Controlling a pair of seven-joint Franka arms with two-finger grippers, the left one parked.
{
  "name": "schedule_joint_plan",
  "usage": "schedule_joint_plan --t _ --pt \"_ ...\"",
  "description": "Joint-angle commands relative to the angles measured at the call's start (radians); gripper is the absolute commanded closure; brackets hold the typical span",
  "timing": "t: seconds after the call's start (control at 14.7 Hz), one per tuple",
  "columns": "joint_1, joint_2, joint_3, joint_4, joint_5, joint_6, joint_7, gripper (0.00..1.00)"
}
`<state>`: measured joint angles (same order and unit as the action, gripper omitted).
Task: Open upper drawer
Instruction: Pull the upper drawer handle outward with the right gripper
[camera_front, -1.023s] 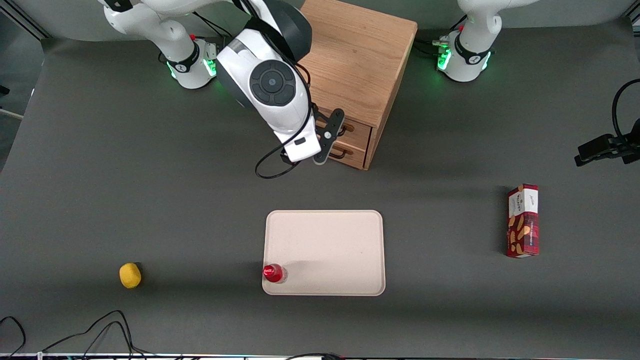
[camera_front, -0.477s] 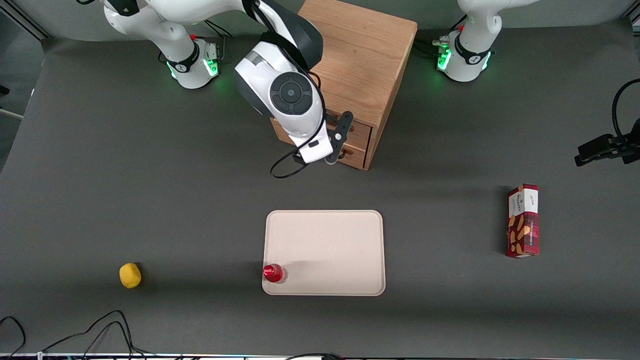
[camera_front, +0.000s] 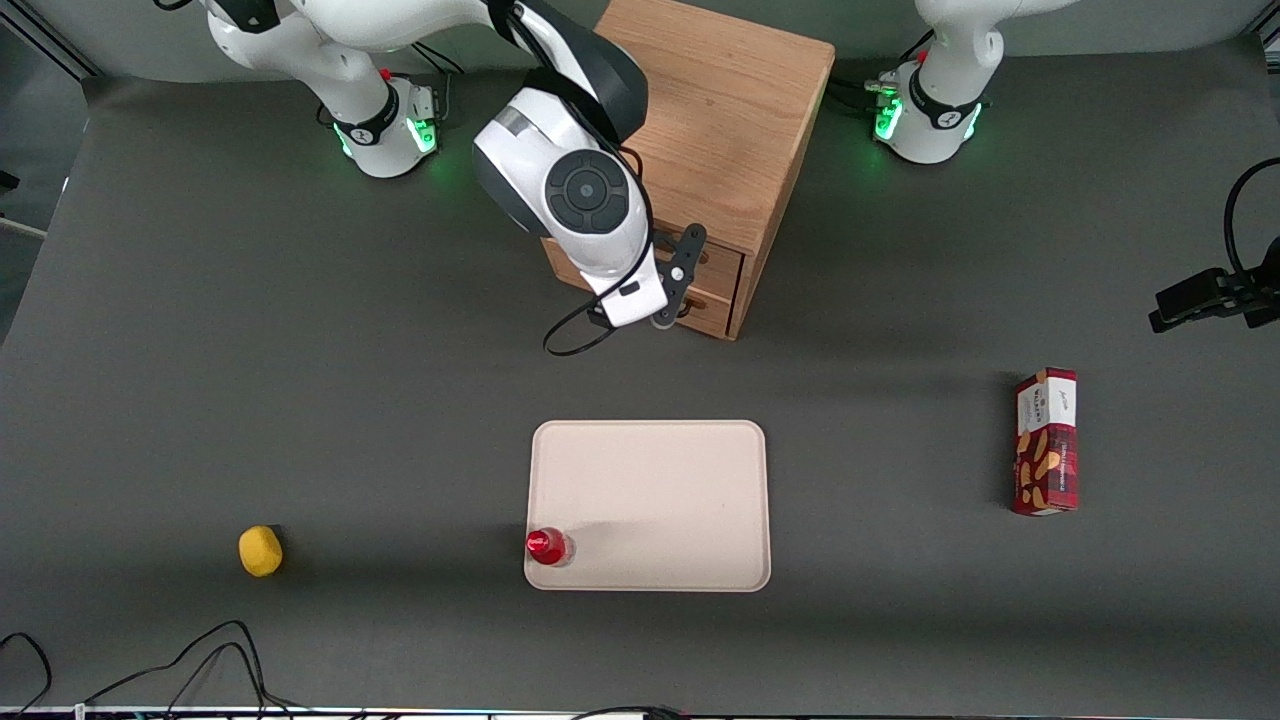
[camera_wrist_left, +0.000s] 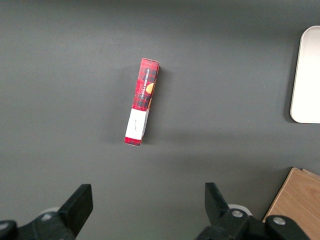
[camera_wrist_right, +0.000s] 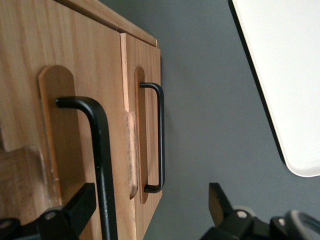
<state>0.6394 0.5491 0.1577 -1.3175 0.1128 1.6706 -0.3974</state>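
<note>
Upper drawer (camera_wrist_right: 30, 130) shut; gripper (camera_wrist_right: 150, 207) w/ fingers (camera_wrist_right: 220, 200) spread at handle (camera_wrist_right: 97, 160).

The working arm (camera_front: 560, 180) has glossy white rounded shells with dark grey joint bands and a round dark grey end cap with concentric rings. A black cable (camera_front: 570, 335) loops from its white wrist block. The gripper (camera_front: 672, 285) is matte black with pale screw heads; the arm's base ring glows green.
</note>
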Motion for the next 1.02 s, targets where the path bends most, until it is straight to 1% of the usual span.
schedule_joint_plan --t 0.0,0.27,0.41,0.61,0.75,0.95 --pt "-0.003 -0.009 0.003 -0.022 0.004 0.015 -0.024 0.00" --pt "-0.010 -0.002 -0.001 -0.020 0.001 0.017 -0.049 0.00" --pt "-0.012 0.000 -0.001 -0.020 -0.022 0.034 -0.051 0.00" --pt "-0.012 0.009 -0.010 -0.019 -0.024 0.035 -0.052 0.00" --pt "-0.012 0.012 -0.013 -0.016 -0.024 0.035 -0.083 0.00" --pt "-0.012 0.012 -0.044 -0.012 -0.021 0.037 -0.092 0.00"
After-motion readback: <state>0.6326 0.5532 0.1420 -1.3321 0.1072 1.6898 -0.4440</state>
